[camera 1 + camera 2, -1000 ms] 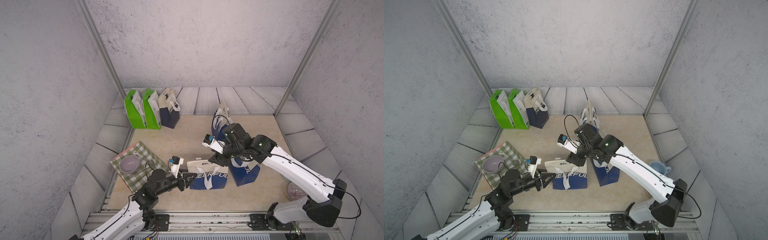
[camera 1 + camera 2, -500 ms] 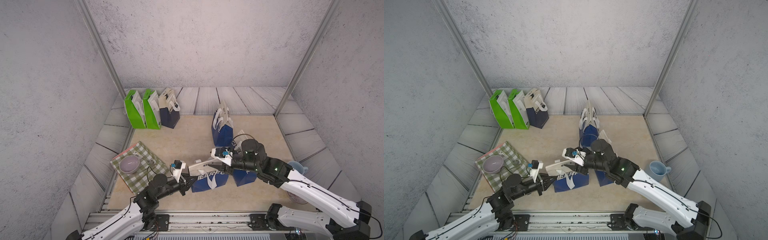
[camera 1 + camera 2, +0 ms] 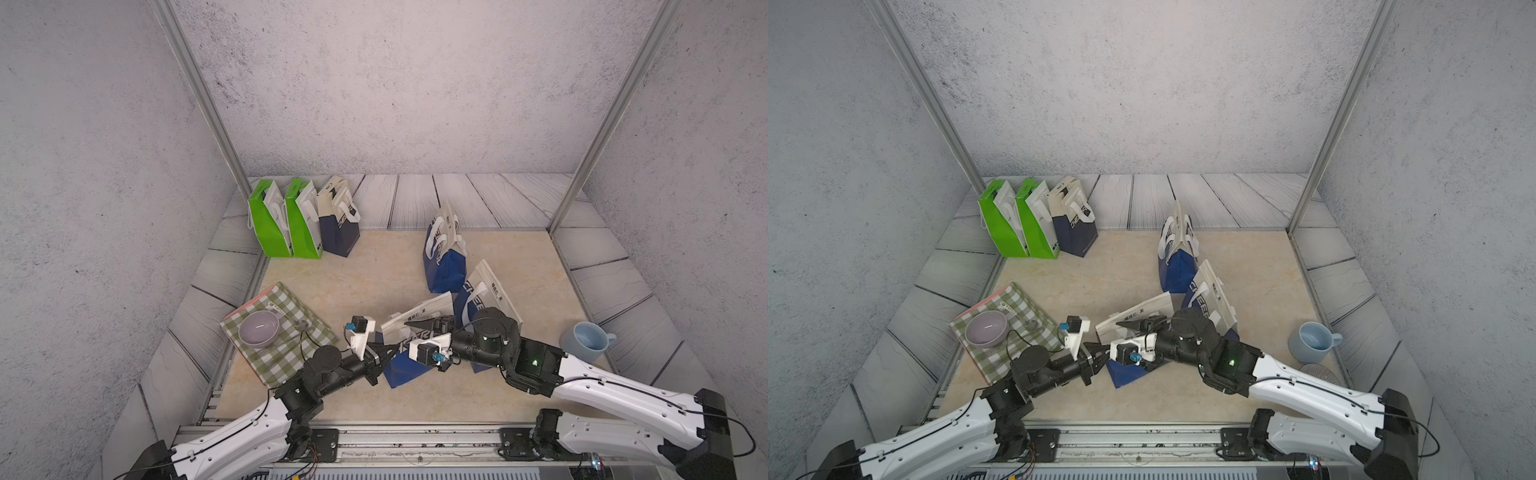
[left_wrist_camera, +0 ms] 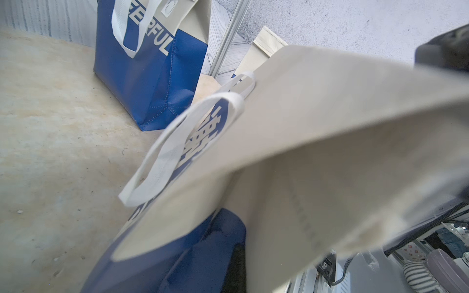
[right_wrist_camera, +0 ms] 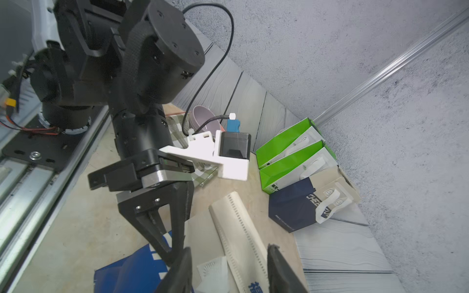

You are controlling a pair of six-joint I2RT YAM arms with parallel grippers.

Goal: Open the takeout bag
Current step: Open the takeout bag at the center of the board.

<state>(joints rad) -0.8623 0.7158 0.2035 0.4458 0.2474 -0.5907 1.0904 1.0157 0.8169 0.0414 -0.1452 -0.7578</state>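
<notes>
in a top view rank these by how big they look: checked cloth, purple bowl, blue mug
1. Cloth: clearly the largest.
2. Mug and bowl: they look about alike. The mug's handle gives it a slight edge, but it is too close to rank.

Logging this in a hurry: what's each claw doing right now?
Left claw: closed, pinching the takeout bag by its edge.
Right claw: open, straddling the bag's white top edge, not gripping.
</notes>
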